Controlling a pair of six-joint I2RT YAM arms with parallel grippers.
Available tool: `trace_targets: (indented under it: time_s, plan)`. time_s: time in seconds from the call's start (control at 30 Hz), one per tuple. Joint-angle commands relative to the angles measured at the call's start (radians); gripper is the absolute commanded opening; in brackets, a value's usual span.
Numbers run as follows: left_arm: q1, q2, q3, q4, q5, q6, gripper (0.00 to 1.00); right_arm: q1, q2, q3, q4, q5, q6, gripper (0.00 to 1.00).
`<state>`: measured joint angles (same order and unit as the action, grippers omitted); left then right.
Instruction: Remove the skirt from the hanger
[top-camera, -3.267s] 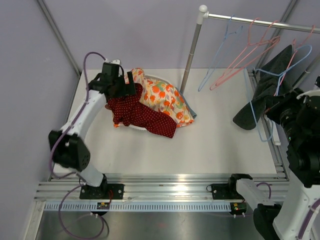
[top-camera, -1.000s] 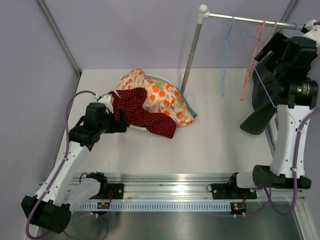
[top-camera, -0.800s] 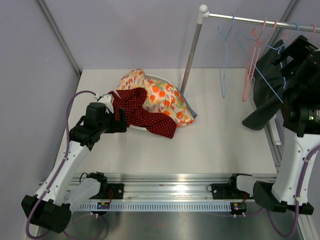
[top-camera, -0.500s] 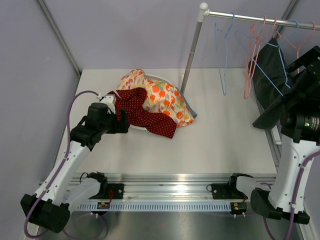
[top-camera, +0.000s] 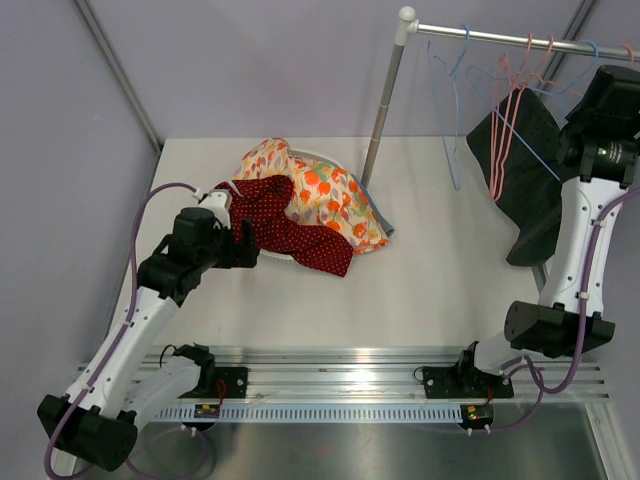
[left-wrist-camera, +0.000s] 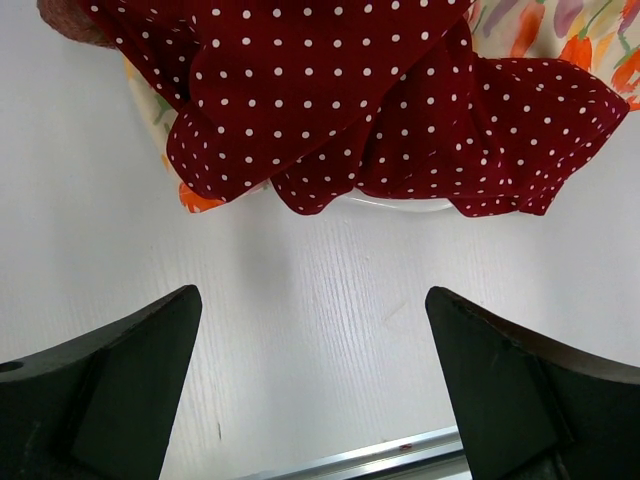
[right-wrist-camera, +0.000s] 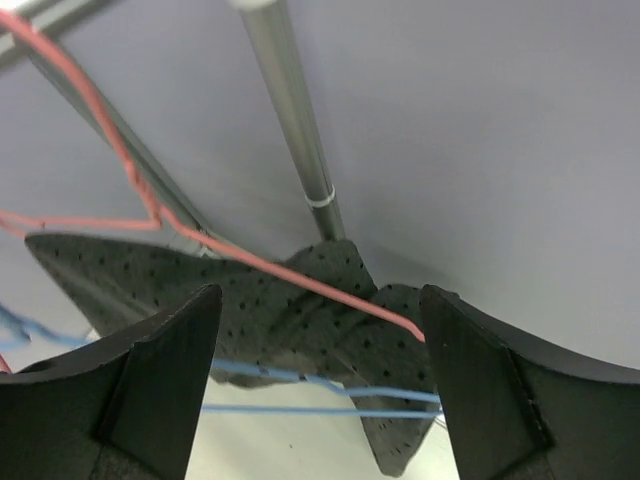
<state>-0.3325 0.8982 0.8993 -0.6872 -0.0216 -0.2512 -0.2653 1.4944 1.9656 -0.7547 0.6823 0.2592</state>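
The skirt (top-camera: 528, 190), dark grey with small black dots, hangs on a blue wire hanger (top-camera: 522, 152) from the rail at the far right. My right gripper (top-camera: 594, 102) is raised high beside the rail, right of the skirt. In the right wrist view its jaws (right-wrist-camera: 320, 295) stand open, and beyond them are the skirt (right-wrist-camera: 290, 310), the blue hanger wires (right-wrist-camera: 330, 410) and a pink hanger wire (right-wrist-camera: 260, 265); nothing is clamped. My left gripper (top-camera: 245, 243) is open over the table at the left, its fingers (left-wrist-camera: 120, 380) empty just short of a red polka-dot garment (left-wrist-camera: 330, 110).
A pile of clothes lies on a white basin (top-camera: 300, 155) at the back left: the red polka-dot piece (top-camera: 290, 230) and an orange floral fabric (top-camera: 325, 195). The rail's upright pole (top-camera: 385, 100) stands mid-table. Empty blue (top-camera: 450, 110) and pink hangers (top-camera: 503, 130) hang left of the skirt.
My right arm swung across to the rail, and the skirt and hangers swayed left. The right jaws have opened. The left arm drew back from the clothes pile earlier, then stayed still.
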Motion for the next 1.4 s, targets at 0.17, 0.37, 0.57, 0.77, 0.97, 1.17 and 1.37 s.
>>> trace_targets:
  time_s: [0.17, 0.37, 0.57, 0.77, 0.97, 1.17, 1.37]
  plan:
    - [-0.014, -0.044, 0.027, 0.023, 0.002, 0.015, 0.99, -0.068, 0.112, 0.159, -0.034, -0.024, 0.041, 0.85]
    - [-0.023, -0.053, 0.026, 0.026, 0.012, 0.015, 0.99, -0.08, 0.135, 0.098, -0.018, -0.116, 0.066, 0.84]
    - [-0.025, -0.045, 0.027, 0.021, 0.006, 0.015, 0.99, -0.08, 0.155, 0.099, -0.021, -0.233, 0.078, 0.82]
    - [-0.025, -0.035, 0.027, 0.017, -0.005, 0.015, 0.99, -0.08, 0.193, 0.084, -0.02, -0.299, 0.092, 0.66]
    - [-0.025, -0.022, 0.027, 0.014, -0.015, 0.015, 0.99, -0.08, 0.185, 0.065, -0.012, -0.316, 0.086, 0.11]
    - [-0.025, -0.016, 0.027, 0.012, -0.034, 0.017, 0.99, -0.08, 0.126, 0.059, -0.012, -0.332, 0.098, 0.0]
    - [-0.025, -0.005, 0.027, 0.012, -0.044, 0.015, 0.99, -0.08, 0.02, 0.09, -0.014, -0.352, 0.1, 0.0]
